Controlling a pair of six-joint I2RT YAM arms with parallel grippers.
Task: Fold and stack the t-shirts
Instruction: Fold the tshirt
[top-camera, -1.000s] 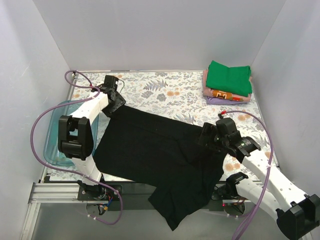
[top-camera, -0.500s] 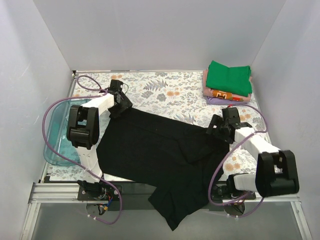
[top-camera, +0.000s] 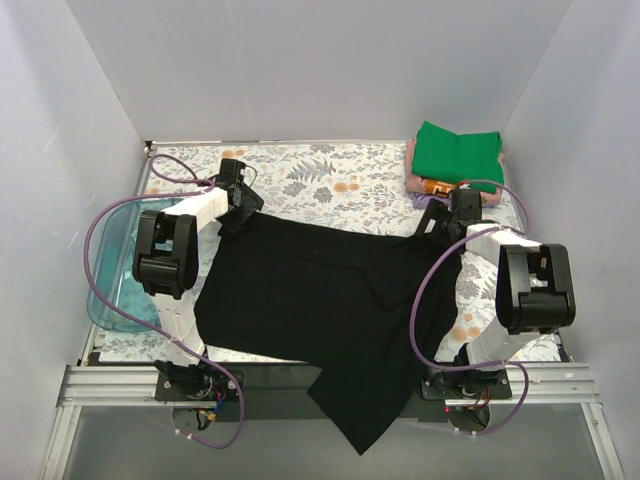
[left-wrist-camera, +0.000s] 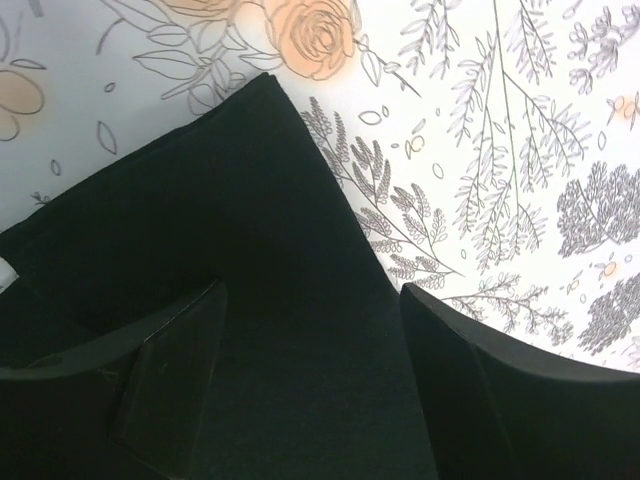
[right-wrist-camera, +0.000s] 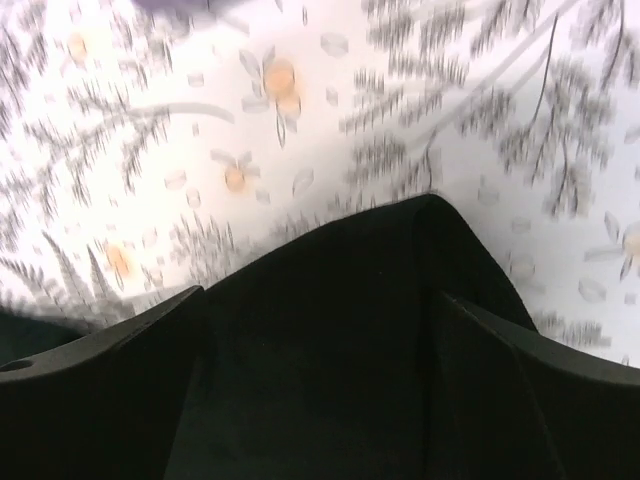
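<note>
Black t-shirt corners between parted fingers show only in wrist views.

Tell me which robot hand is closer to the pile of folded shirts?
Right. The right gripper sits just on the near side of the folded stack; the left gripper is far across the table, at the black shirt's other corner.

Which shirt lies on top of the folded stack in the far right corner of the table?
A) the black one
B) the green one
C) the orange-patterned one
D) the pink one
B: in the top view the green t-shirt covers the folded stack, with only the edges of the shirts under it showing.
</note>
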